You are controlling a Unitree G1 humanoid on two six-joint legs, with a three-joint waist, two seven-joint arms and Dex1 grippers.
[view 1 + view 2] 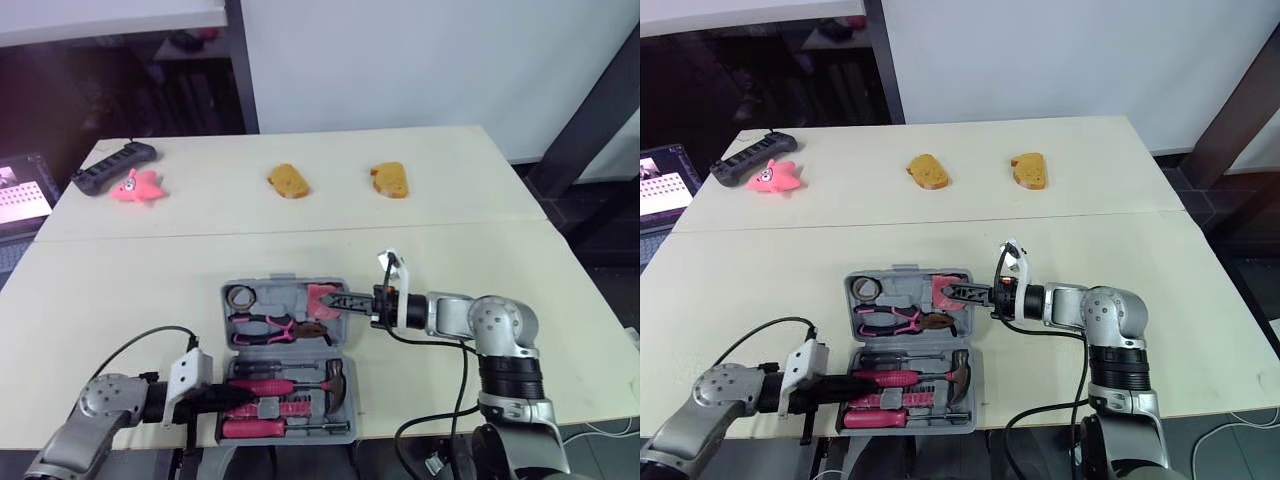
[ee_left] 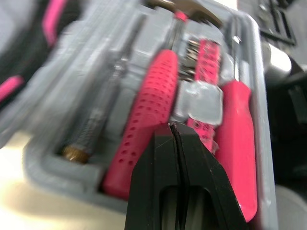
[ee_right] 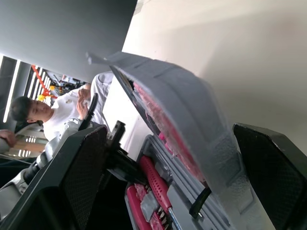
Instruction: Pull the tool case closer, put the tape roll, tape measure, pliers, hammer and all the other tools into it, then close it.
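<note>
Two halves of tool case [image 1: 300, 351] sat near worktop [image 1: 500, 260] front edge, tools aboard. Right gripper [image 1: 336, 299] farther, jaws wide astride right edge of part-raised lid [image 3: 192, 110], hinge running left-right. Left gripper [image 1: 228, 398], jaws pressed together, at near half.

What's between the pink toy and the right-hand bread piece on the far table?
The other bread piece sits in line between them, as both eye views show.
</note>
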